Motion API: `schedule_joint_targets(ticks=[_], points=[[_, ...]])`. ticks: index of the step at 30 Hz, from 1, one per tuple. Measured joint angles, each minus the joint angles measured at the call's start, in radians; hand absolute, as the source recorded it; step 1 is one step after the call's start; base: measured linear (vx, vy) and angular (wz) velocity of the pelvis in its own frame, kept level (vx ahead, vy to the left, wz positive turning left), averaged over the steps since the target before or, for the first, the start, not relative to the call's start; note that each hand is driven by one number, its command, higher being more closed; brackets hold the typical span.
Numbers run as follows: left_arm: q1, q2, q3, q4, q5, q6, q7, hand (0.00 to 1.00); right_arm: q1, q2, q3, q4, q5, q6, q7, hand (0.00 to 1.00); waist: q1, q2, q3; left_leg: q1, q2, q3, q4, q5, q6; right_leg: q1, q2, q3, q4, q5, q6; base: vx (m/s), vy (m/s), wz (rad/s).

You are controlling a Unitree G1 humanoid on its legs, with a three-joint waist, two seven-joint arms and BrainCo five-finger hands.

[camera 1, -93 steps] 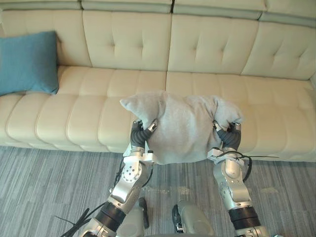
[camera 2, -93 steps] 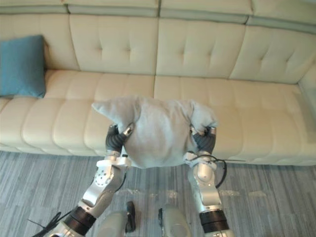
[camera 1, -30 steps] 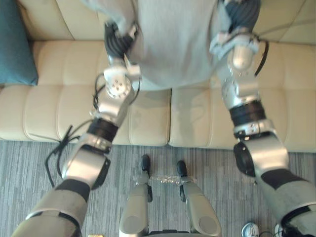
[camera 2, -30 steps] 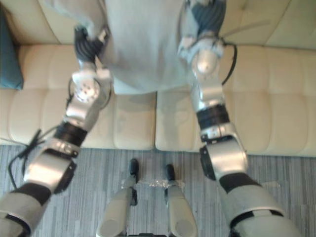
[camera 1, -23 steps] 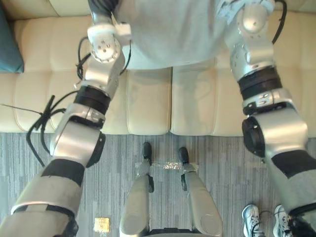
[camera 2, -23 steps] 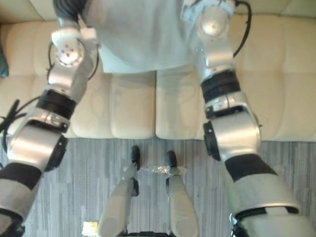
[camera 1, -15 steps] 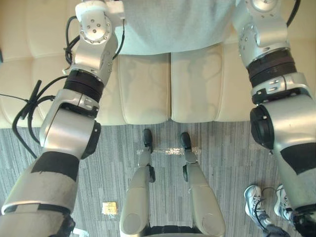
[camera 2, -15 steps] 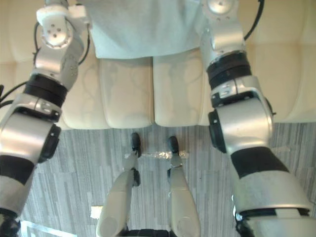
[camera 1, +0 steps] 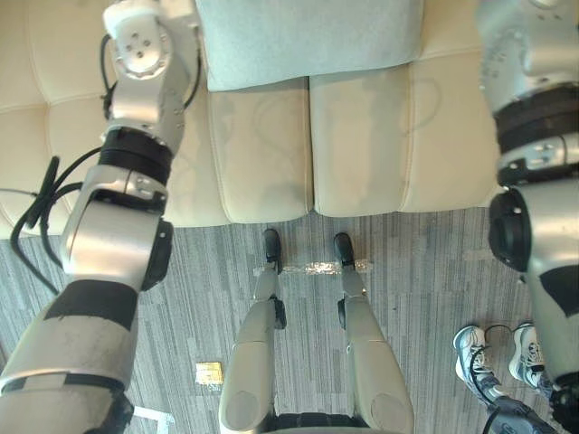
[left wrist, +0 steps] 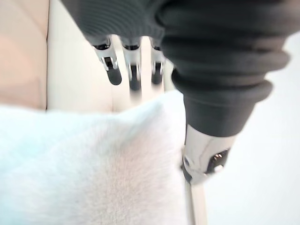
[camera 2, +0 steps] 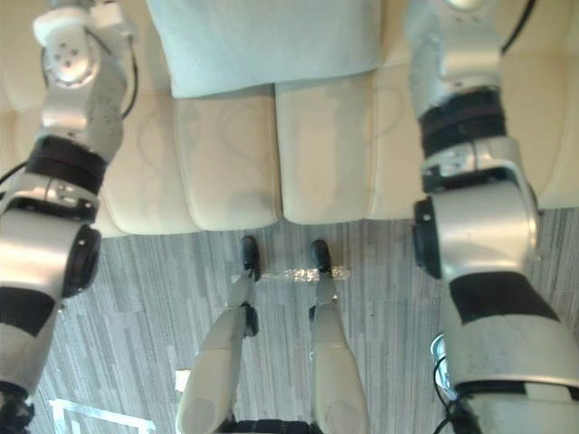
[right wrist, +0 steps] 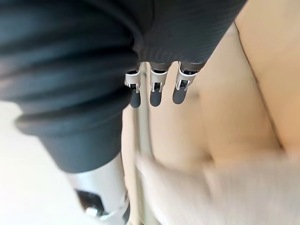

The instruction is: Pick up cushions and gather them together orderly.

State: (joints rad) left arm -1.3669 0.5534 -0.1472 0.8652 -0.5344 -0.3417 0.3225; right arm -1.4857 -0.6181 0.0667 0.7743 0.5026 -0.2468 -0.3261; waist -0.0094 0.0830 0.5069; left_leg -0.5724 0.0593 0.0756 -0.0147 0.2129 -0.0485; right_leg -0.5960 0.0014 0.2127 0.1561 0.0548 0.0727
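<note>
The cream sofa (camera 1: 353, 145) fills the upper half of both eye views, its padded seat running across the frame and its front edge meeting the grey striped carpet (camera 1: 181, 298), which takes the lower half.

At top centre, over the seat and between the two arms, is the grey cushion (camera 1: 308, 36). Its lower edge runs nearly straight across, short of the sofa's front edge, and its upper part is cut off by the frame. It rests on the seat.

The left hand (left wrist: 134, 77) has its fingers straight and side by side, reaching out past the cushion's fuzzy corner, with the thumb beside the cushion's edge; nothing is curled round the fabric. The right hand (right wrist: 156, 91) is much the same: fingers straight, the cushion towards the thumb side. Both are open and drawing away from the cushion's flanks rather than gripping it.

A person's pale shoes (camera 1: 484, 357) stand on the carpet at lower right. A short strip of shiny tape (camera 1: 312, 268) lies on the carpet near the sofa front, at centre, and a small yellow tag (camera 1: 209, 372) lies lower left of centre.

By my judgement the task is at the release: one cushion is set on the seat, and drawing the hands clear of it is left to do.
</note>
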Motion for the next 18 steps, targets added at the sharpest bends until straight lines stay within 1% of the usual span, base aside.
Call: schedule_joint_targets(ticks=[1,2,4,5,6,7,8,9,10,11,12,13,14,15,16,17,18], points=[[0.012,0.008,0.008,-0.015,-0.002,0.0,-0.002,0.0,0.017,-0.011,-0.013,-0.019,0.01,-0.001,0.004,0.0,0.0,0.0,0.0,0.002,0.0,0.0,0.0,0.0,0.0,0.001,0.0,-0.002,0.002,0.0,0.0,0.0,-0.038,0.02],[0.058,0.029,0.044,-0.07,-0.018,-0.001,-0.013,0.0,0.08,-0.044,-0.063,-0.079,0.026,-0.005,0.015,0.0,0.002,0.0,0.0,0.013,0.002,-0.001,0.0,0.0,0.0,0.006,0.002,-0.005,0.015,-0.004,0.001,-0.01,-0.04,0.04],[0.14,0.031,0.094,-0.164,-0.023,-0.002,-0.02,0.0,0.198,-0.068,-0.133,-0.184,0.05,-0.015,0.028,0.0,0.004,0.0,0.0,0.047,0.0,-0.003,-0.001,0.0,-0.001,0.036,0.001,-0.01,0.034,-0.024,-0.001,-0.01,-0.055,0.12],[0.204,0.03,0.109,-0.242,-0.031,-0.004,-0.022,0.0,0.274,-0.069,-0.157,-0.258,0.05,-0.02,0.037,0.0,0.004,-0.001,-0.001,0.071,-0.001,-0.002,-0.001,-0.001,-0.001,0.055,0.001,-0.017,0.051,-0.038,-0.005,-0.01,-0.052,0.17],[0.234,0.03,0.113,-0.279,-0.034,-0.007,-0.022,0.0,0.31,-0.069,-0.166,-0.293,0.05,-0.022,0.042,0.0,0.004,-0.001,-0.001,0.081,-0.001,-0.003,-0.001,-0.005,-0.003,0.064,0.001,-0.02,0.059,-0.047,-0.006,-0.01,-0.054,0.18],[0.32,0.026,0.114,-0.375,-0.034,-0.021,-0.022,0.0,0.417,-0.069,-0.188,-0.393,0.047,-0.029,0.054,0.0,0.006,-0.004,-0.003,0.106,-0.001,-0.005,-0.001,-0.014,-0.003,0.079,0.0,-0.032,0.085,-0.067,-0.012,-0.01,-0.05,0.14],[0.345,0.023,0.115,-0.402,-0.032,-0.025,-0.022,0.0,0.448,-0.069,-0.195,-0.422,0.046,-0.031,0.058,0.0,0.006,-0.004,-0.004,0.113,-0.001,-0.006,0.0,-0.015,-0.003,0.084,0.0,-0.035,0.093,-0.074,-0.013,0.0,-0.065,0.21],[0.435,0.005,0.116,-0.484,-0.02,-0.029,-0.022,0.0,0.564,-0.063,-0.219,-0.516,0.045,-0.033,0.074,0.0,0.01,-0.004,-0.004,0.138,-0.002,-0.011,0.0,-0.023,0.0,0.106,-0.001,-0.043,0.11,-0.09,-0.016,0.0,-0.069,0.24],[0.532,-0.03,0.12,-0.55,-0.002,-0.032,-0.022,0.0,0.686,-0.038,-0.244,-0.599,0.034,-0.035,0.085,0.0,0.01,-0.008,-0.009,0.159,-0.006,-0.022,0.0,-0.027,0.001,0.123,-0.004,-0.055,0.128,-0.106,-0.019,0.01,-0.067,0.26],[0.56,-0.043,0.121,-0.568,0.004,-0.032,-0.022,0.0,0.723,-0.029,-0.252,-0.62,0.026,-0.035,0.088,0.0,0.011,-0.007,-0.01,0.165,-0.007,-0.026,-0.001,-0.027,0.001,0.129,-0.005,-0.061,0.132,-0.108,-0.02,0.03,-0.06,0.32],[0.667,-0.109,0.128,-0.632,0.02,-0.032,-0.023,0.0,0.856,0.011,-0.277,-0.682,0.003,-0.036,0.094,0.0,0.011,-0.008,-0.011,0.195,-0.009,-0.04,-0.006,-0.026,0.001,0.162,-0.008,-0.076,0.137,-0.12,-0.023,0.07,-0.049,0.38],[0.794,-0.19,0.126,-0.676,0.04,-0.032,-0.033,0.0,0.994,0.073,-0.292,-0.715,-0.028,-0.037,0.111,0.0,0.01,-0.013,-0.019,0.229,-0.015,-0.053,-0.007,-0.032,0.004,0.198,-0.014,-0.088,0.142,-0.137,-0.023,0.07,-0.035,0.37],[0.837,-0.213,0.123,-0.68,0.045,-0.032,-0.039,0.0,1.035,0.095,-0.291,-0.717,-0.034,-0.037,0.117,0.0,0.01,-0.014,-0.031,0.232,-0.016,-0.056,-0.007,-0.036,0.003,0.201,-0.015,-0.091,0.145,-0.143,-0.023,0.07,-0.024,0.3],[0.968,-0.28,0.105,-0.682,0.06,-0.023,-0.058,0.0,1.156,0.17,-0.286,-0.713,-0.053,-0.036,0.137,0.0,0.014,-0.022,-0.095,0.224,-0.02,-0.059,-0.009,-0.058,0.004,0.195,-0.018,-0.095,0.149,-0.163,-0.025,0.12,-0.019,0.19],[1.111,-0.337,0.084,-0.68,0.073,-0.006,-0.088,0.0,1.276,0.245,-0.273,-0.695,-0.087,-0.033,0.16,0.0,0.02,-0.031,-0.144,0.236,-0.022,-0.06,-0.022,-0.059,0.005,0.203,-0.02,-0.095,0.147,-0.173,-0.025,0.16,-0.023,0.17],[1.186,-0.366,0.075,-0.674,0.082,0.004,-0.101,0.0,1.338,0.282,-0.26,-0.667,-0.114,-0.031,0.173,0.0,0.021,-0.037,-0.157,0.255,-0.023,-0.062,-0.03,-0.059,0.007,0.222,-0.021,-0.096,0.142,-0.176,-0.026,0.16,-0.018,0.08],[1.223,-0.381,0.072,-0.666,0.084,0.008,-0.111,0.0,1.368,0.301,-0.254,-0.651,-0.126,-0.029,0.178,0.0,0.022,-0.039,-0.161,0.27,-0.023,-0.063,-0.037,-0.057,0.01,0.237,-0.021,-0.097,0.137,-0.178,-0.028,0.15,-0.024,0.15]])
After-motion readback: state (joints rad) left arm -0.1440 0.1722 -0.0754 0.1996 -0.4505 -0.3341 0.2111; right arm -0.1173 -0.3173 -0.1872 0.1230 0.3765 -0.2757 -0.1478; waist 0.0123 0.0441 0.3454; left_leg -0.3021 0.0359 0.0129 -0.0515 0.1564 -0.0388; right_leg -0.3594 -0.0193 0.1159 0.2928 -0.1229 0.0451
